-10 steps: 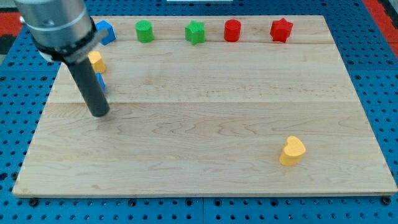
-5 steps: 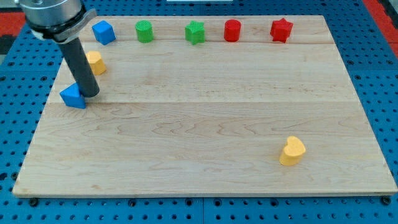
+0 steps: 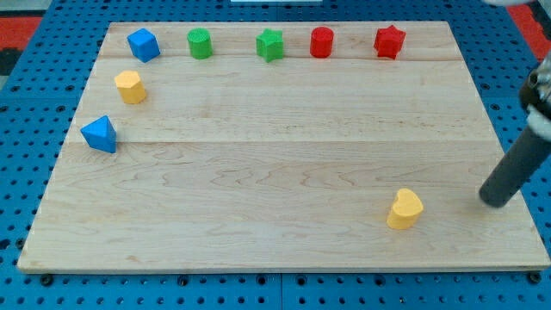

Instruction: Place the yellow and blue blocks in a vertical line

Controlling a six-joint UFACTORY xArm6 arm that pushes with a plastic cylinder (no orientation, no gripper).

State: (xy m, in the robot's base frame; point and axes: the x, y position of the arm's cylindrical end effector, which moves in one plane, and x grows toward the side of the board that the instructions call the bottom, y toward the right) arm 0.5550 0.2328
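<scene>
A: Yellow heart block [image 3: 405, 208] sits lower right of the bench [image 3: 284, 155]; blue cube [image 3: 143, 44], yellow hexagon block [image 3: 130, 87], blue triangular block [image 3: 100, 133] stack down the upper left.

B: Tool? It's a bare rod, grasps nothing; the tip [image 3: 495, 201] is just right of the heart. Best push leftward, centred on it, slowly.

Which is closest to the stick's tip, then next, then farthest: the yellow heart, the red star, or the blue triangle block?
Measured from my tip, at the view's right:
1. Yellow heart block, just to the tip's left, near the view's bottom.
2. Red star block, up in the top row.
3. Blue triangular block, far across at the view's left edge.
</scene>
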